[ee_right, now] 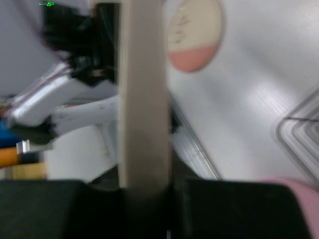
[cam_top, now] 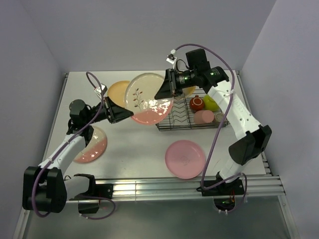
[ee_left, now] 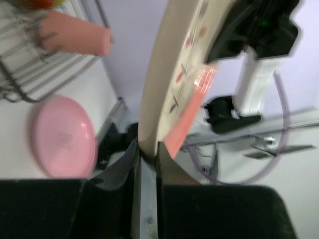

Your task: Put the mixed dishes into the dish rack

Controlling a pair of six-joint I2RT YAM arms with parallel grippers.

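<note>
Left fingers (ee_left: 123,167) and right fingers (cam_top: 165,89) are both clamping the cream-and-pink plate (cam_top: 149,99) by opposite edges in mid-air, apparently handing it toward the rack (cam_top: 172,122).

The raised cream-and-pink plate (cam_top: 149,99) has a glossy glazed face that throws bright white glare off its pink part, and its rim looks smooth. The pink plate (cam_top: 185,158) is smooth too, with a softer sheen. The dish rack (cam_top: 172,119) is thin dark wire, seemingly coated metal. The salmon-pink tumbler (ee_left: 75,34) looks matt. The table (cam_top: 134,144) is matt white, edged by shiny ribbed aluminium rails (cam_top: 149,188). The left gripper (ee_left: 148,149) looks like matt black plastic.
</note>
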